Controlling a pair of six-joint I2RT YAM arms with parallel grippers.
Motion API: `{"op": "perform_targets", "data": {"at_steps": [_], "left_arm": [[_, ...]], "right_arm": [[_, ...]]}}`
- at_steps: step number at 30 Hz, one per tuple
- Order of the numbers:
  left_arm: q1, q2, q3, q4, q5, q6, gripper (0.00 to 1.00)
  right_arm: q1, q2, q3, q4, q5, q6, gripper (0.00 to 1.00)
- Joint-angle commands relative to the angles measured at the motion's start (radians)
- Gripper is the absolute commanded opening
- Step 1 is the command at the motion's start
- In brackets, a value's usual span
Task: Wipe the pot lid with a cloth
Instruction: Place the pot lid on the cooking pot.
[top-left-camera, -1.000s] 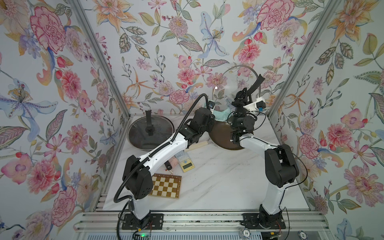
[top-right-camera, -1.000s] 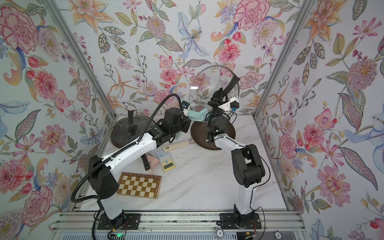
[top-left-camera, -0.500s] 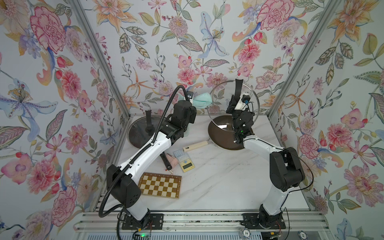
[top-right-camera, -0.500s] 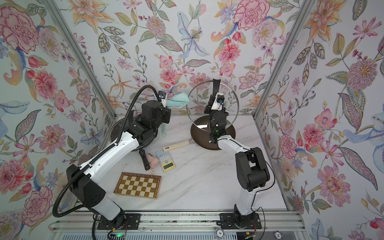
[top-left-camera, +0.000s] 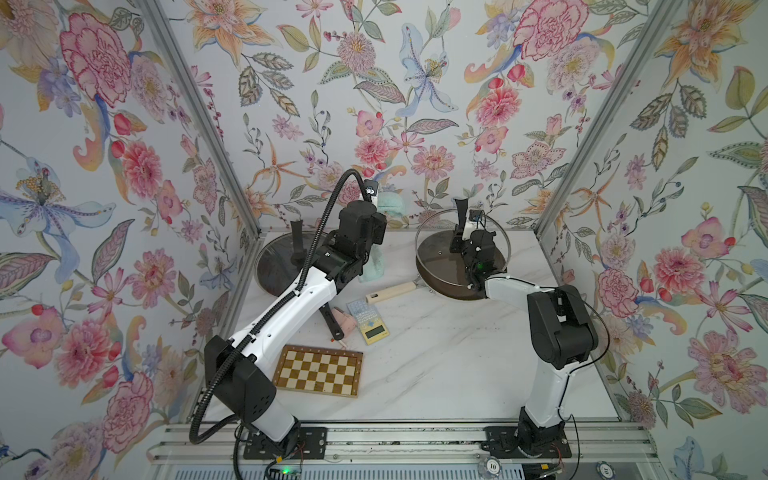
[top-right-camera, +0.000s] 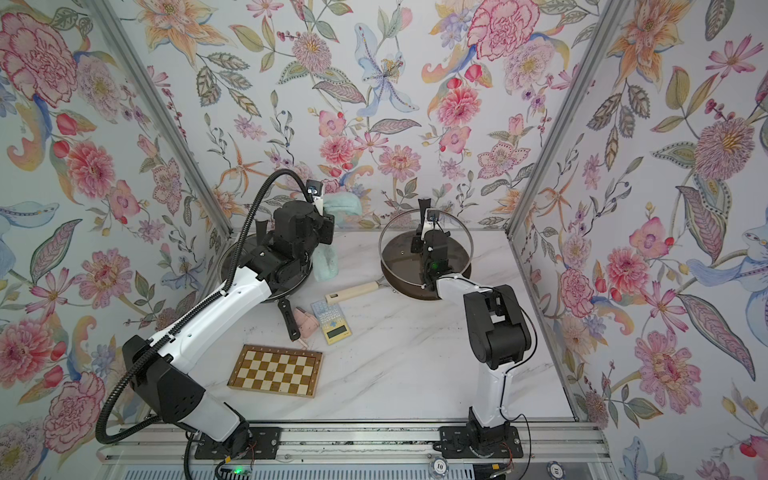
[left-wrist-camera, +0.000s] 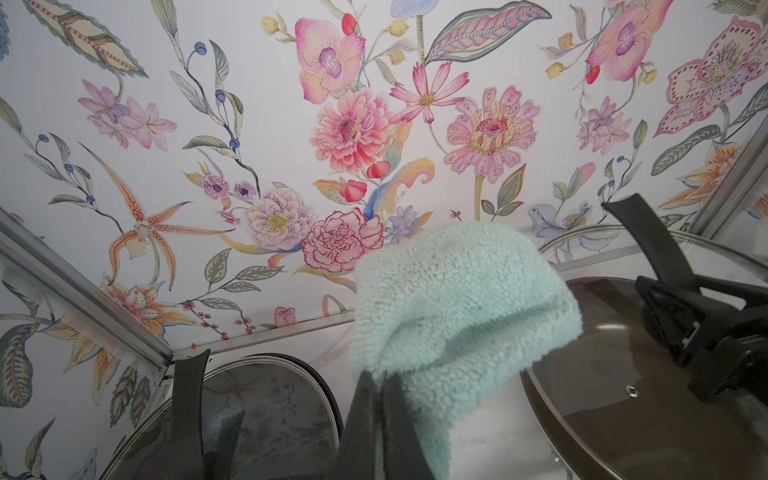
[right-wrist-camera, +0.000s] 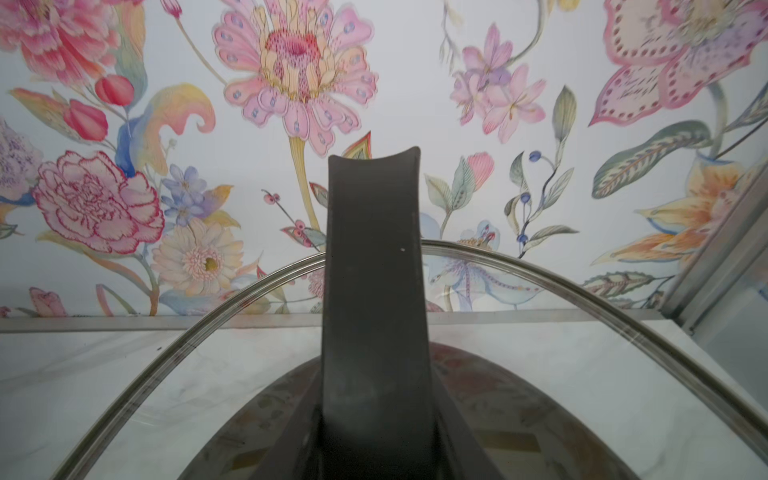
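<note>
The pot lid (top-left-camera: 436, 253) (top-right-camera: 399, 249) is glass with a steel rim (right-wrist-camera: 187, 345) and a tall black handle (right-wrist-camera: 374, 270). It is held tilted over a brown pan (top-left-camera: 453, 289) at the back right. My right gripper (top-left-camera: 465, 237) (right-wrist-camera: 376, 436) is shut on that handle from below. The pale mint cloth (top-left-camera: 392, 203) (top-right-camera: 343, 204) (left-wrist-camera: 457, 299) is bunched at the tips of my left gripper (top-left-camera: 382, 208) (left-wrist-camera: 380, 386). That gripper is shut on the cloth and raised near the back wall. It is to the left of the lid and apart from it. One end of the cloth hangs down behind the arm.
A second glass lid (top-left-camera: 278, 266) with an upright black handle (top-left-camera: 297, 239) sits on a dark pan at the back left. The brown pan's wooden handle (top-left-camera: 390, 291) points left. A calculator (top-left-camera: 368, 322) and a small pink item (top-left-camera: 347, 322) lie mid-table, and a chessboard (top-left-camera: 318, 372) at the front left.
My left gripper has carried the cloth away from the lid, leftward and up toward the back wall. My right gripper has swung the lid from steeply tilted to lower over the pan.
</note>
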Motion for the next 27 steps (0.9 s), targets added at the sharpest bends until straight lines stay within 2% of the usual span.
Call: {"op": "perform_targets", "data": {"at_steps": [1,13,27], "left_arm": [[0.006,0.002,-0.008,0.019,0.004,-0.030,0.00],[0.006,0.014,0.004,0.010,0.005,-0.043,0.00],[0.004,0.026,0.012,0.011,0.020,-0.049,0.00]], "right_arm": [[0.003,-0.009,0.017,0.131,-0.011,0.052,0.00],[-0.007,0.019,-0.067,0.173,0.025,0.104,0.00],[-0.012,-0.033,-0.112,0.136,0.037,0.064,0.00]]}}
